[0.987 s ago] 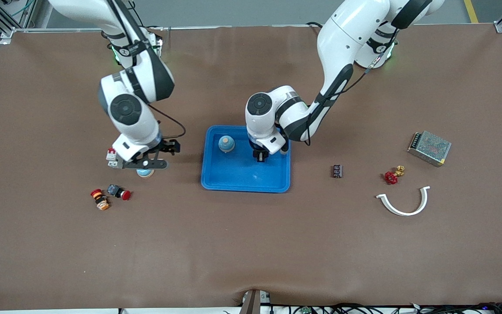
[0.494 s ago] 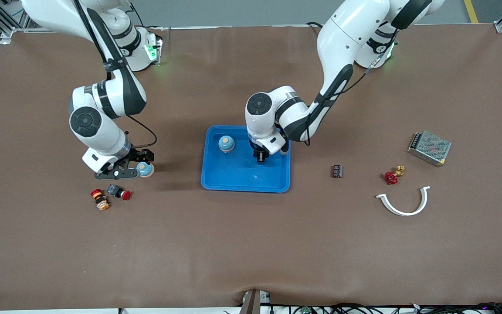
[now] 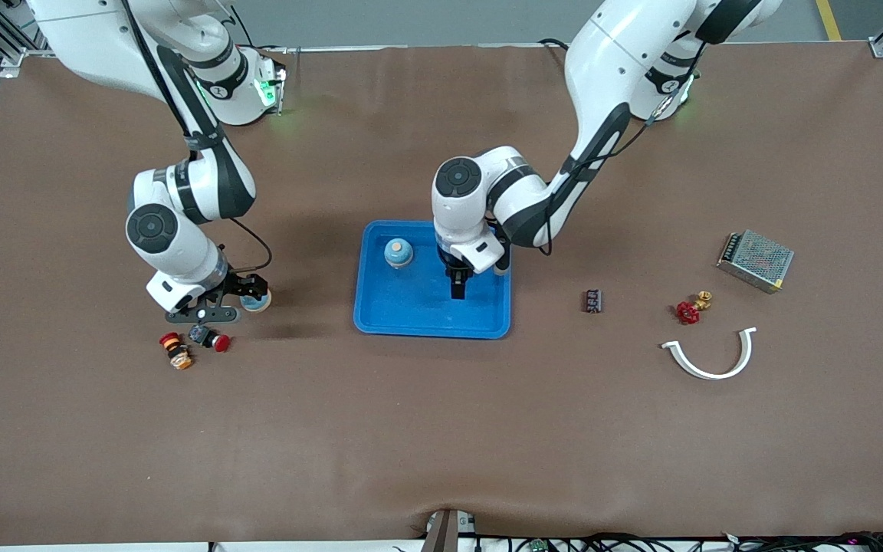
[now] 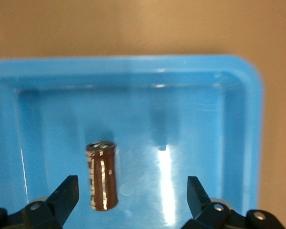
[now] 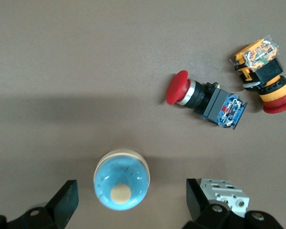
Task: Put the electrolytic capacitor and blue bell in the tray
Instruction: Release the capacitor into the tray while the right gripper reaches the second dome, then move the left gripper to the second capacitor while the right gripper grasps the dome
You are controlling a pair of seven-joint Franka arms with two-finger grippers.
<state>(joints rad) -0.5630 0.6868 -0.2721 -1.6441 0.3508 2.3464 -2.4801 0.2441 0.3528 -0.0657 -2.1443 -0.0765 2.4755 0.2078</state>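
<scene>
Left side: a second ago my left gripper (image 4: 131, 191) was closed on the capacitor (image 4: 102, 176) over the tray (image 4: 133, 71). Now the jaws are wide open and grip nothing. The capacitor sits free on the tray floor between the fingers, touching neither; can't tell if it's upright or lying. In the front view that's the centre of the frame. Capacitor half looks done. Next call: lift straight up so I don't clip it.

Right side: my right gripper (image 5: 131, 191) swung toward its own end of the table and dropped low. It's now over a blue bell (image 5: 121, 180) on the bare table, jaws fully open, one finger on each side, no contact yet.

One bell (image 3: 398, 253) is already in the tray, upper part, beside the left gripper. So the bell half may already be met; this looks like a second bell.

Watch:
- a white block (image 5: 225, 191) is just beside one right finger
- two red push buttons (image 5: 202, 98) are near
- the bell is off-centre in the gap and domed, could slip when I close
</scene>
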